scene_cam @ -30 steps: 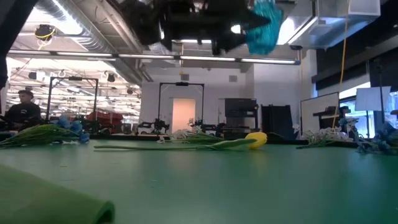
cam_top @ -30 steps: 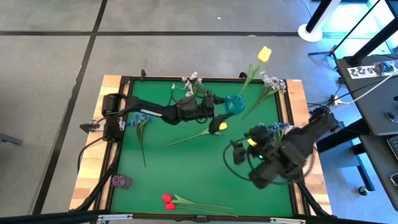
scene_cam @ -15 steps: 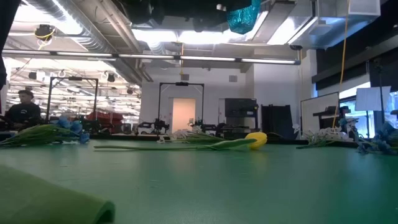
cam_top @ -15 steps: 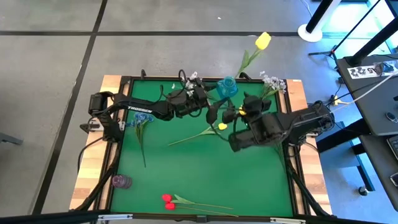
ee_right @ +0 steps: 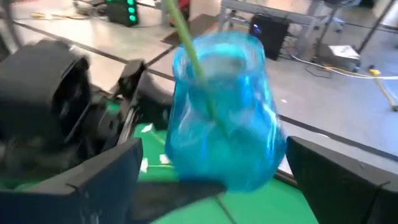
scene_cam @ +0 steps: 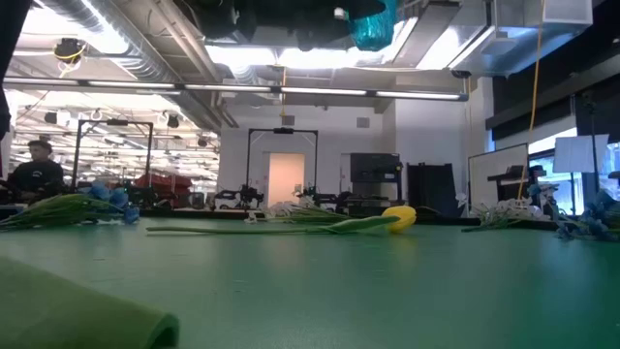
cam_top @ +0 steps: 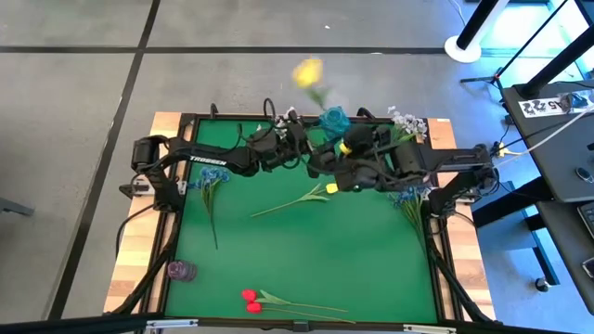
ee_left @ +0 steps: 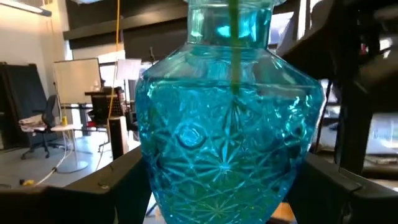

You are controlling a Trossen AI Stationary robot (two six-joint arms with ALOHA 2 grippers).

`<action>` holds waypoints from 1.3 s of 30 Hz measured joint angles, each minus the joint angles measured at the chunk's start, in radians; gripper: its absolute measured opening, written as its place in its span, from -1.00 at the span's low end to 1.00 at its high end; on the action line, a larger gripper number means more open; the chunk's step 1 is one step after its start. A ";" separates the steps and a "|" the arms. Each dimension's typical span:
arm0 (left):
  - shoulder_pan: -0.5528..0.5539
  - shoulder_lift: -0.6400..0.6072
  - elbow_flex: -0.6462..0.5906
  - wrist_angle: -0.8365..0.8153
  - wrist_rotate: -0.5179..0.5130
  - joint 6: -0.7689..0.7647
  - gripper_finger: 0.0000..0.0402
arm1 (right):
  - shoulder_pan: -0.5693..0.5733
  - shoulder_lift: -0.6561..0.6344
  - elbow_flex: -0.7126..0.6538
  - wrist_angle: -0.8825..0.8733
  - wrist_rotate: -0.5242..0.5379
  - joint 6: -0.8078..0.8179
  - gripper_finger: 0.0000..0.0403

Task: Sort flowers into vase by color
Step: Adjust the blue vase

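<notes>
My left gripper (cam_top: 322,132) is shut on a blue cut-glass vase (ee_left: 227,118), raised above the table's far middle. One yellow tulip stands in the vase, its stem (ee_right: 194,59) rising to a blurred head (cam_top: 308,71). My right gripper (ee_right: 211,186) is open; its fingers stand wide on either side of the vase (ee_right: 221,118), and no touch shows. In the low view only the vase's bottom (scene_cam: 373,24) shows at the top. Another yellow tulip (cam_top: 327,190) lies flat mid-table. My left gripper holds the vase by the lower part of its round body (ee_left: 152,180), one finger (ee_left: 106,190) on each side. The fingers come in about level from the table's left. The vase stands upright, lifted clear of the table.
Red tulips (cam_top: 251,301) lie at the near edge and a small purple vase (cam_top: 179,270) at near left. Blue blossoms lie at the left (cam_top: 212,181) and the right (cam_top: 413,197). White sprays (cam_top: 406,122) lie along the far edge.
My right gripper has swung from the table's right side toward the far edge and up to the vase. My left gripper has raised the vase and carried it toward the far edge. The yellow tulip in the vase has swung over toward the left.
</notes>
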 joint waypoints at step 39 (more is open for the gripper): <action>-0.050 0.005 -0.006 -0.020 0.015 0.262 0.46 | -0.186 -0.003 -0.004 -0.054 -0.561 0.032 0.74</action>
